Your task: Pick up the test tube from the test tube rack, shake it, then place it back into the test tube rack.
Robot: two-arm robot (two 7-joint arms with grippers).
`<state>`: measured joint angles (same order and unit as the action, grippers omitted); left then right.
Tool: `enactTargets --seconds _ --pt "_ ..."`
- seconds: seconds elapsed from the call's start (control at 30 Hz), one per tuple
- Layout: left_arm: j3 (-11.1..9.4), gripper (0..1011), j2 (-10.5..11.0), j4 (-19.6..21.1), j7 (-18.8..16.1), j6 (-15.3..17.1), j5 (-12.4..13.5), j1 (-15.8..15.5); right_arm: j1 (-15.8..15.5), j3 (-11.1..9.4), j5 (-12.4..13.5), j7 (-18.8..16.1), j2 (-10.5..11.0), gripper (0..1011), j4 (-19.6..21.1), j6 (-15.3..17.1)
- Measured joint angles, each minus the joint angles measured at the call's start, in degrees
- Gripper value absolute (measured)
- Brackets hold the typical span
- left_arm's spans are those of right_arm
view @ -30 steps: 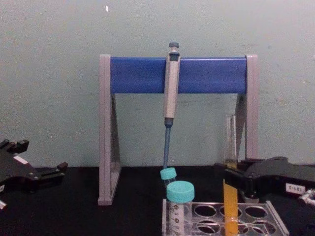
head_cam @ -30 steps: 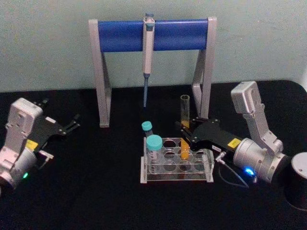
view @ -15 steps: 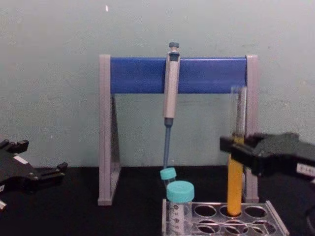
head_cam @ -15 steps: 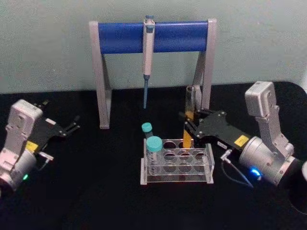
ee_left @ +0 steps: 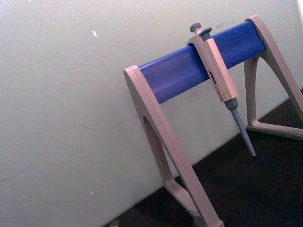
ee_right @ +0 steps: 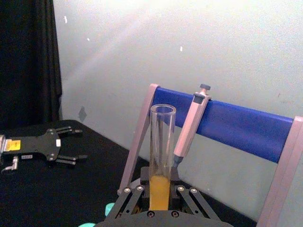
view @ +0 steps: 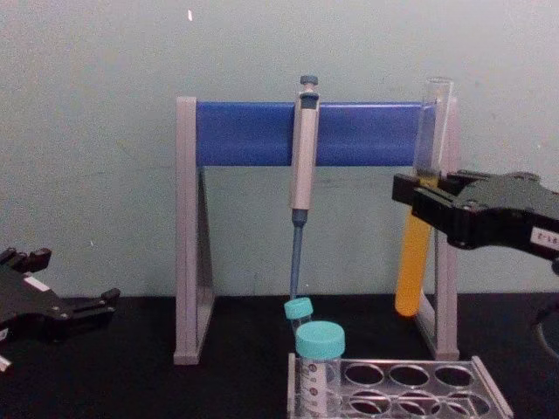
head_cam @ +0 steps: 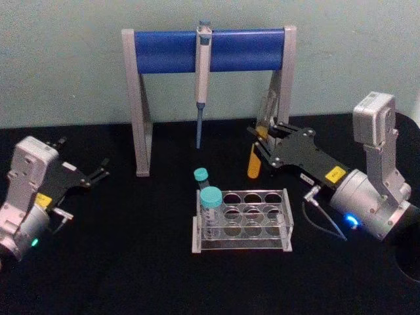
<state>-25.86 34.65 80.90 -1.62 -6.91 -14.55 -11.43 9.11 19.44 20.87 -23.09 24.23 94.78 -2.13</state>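
Right end effector point(view: 420, 194) clamps the test tube point(view: 411, 266) near-upright, mouth up, above the rack point(head_cam: 243, 234).

Your test tube point(head_cam: 253, 164) is a long, slim, uncapped glass tube with orange-yellow liquid filling its lower half. It is held in the air in the right gripper's point(head_cam: 261, 140) fingers, gripped around its middle. It tilts slightly, with the open mouth up and the round bottom down. It is apart from the test tube rack point(head_cam: 243, 240), above its back right end. The rack is low, made of clear plastic with rows of round holes, and stands flat on your black worktop.
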Motion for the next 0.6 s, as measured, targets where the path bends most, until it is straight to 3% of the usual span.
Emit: enactTargets --seconds 0.6 --pt "0.0 1001 0.0 0.0 0.0 0.0 0.0 0.0 1.2 0.1 -0.7 -0.2 -1.0 223 -1.7 -0.2"
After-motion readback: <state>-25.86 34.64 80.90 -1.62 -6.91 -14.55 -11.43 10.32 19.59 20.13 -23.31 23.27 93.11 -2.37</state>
